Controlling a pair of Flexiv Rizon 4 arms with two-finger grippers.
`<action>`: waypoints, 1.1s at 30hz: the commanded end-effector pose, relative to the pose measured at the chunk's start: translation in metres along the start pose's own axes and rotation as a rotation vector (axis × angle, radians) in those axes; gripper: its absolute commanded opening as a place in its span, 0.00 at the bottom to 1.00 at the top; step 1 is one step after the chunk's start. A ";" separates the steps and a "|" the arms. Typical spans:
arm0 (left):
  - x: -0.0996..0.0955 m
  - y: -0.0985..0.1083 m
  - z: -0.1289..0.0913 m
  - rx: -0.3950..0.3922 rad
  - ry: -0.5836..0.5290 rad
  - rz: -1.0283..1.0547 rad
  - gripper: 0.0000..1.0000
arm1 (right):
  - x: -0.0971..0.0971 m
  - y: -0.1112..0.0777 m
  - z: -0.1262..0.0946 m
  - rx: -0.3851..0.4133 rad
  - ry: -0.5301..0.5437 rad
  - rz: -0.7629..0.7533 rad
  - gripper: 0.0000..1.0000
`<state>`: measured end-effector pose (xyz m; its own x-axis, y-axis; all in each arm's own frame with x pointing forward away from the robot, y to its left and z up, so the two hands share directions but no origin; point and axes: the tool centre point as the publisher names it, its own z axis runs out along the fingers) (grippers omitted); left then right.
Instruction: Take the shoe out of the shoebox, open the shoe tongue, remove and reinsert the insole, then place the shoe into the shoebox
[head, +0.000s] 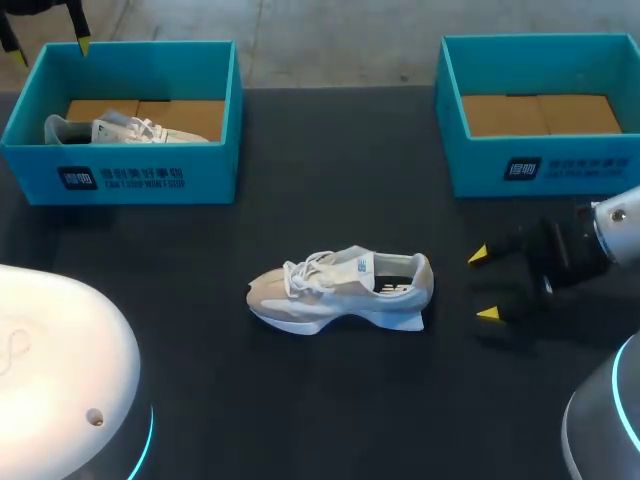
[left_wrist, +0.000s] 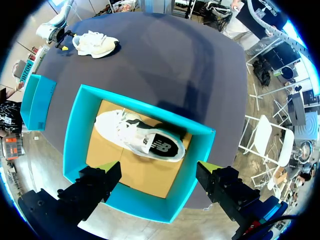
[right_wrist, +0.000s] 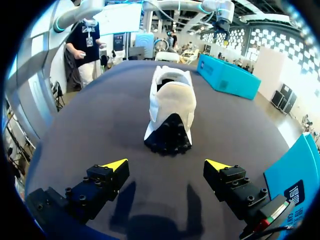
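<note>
We are observing the dark table (head: 330, 400) carrying three items directly: the left shoebox (head: 150, 177) sitting at its far left, the right shoebox (head: 560, 165) at its far right, and the white shoe (head: 330, 292) standing on its sole near the middle, toe pointing left.

Boxed shoe (head: 125, 129) — lower part behind shoebox (head: 150, 172) wall

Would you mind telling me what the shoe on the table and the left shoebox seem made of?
Shoe: probably matte textile upper with woven laces and a white foam-like sole. Left shoebox: apparently cardboard, matte teal walls and plain brown floor flaps.
</note>
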<state>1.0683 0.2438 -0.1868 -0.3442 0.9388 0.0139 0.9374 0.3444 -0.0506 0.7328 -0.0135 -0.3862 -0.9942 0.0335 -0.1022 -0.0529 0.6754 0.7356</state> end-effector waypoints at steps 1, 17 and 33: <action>0.001 0.000 -0.001 0.000 0.002 0.001 1.00 | -0.002 0.000 0.001 0.002 0.003 -0.001 1.00; 0.001 0.000 -0.001 0.000 0.002 0.001 1.00 | -0.002 0.000 0.001 0.002 0.003 -0.001 1.00; 0.001 0.000 -0.001 0.000 0.002 0.001 1.00 | -0.019 0.023 0.045 -0.037 0.003 0.060 1.00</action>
<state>1.0683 0.2438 -0.1868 -0.3442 0.9388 0.0140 0.9374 0.3444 -0.0506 0.7499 0.0268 -0.3954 -0.9957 0.0712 -0.0590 0.0001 0.6389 0.7693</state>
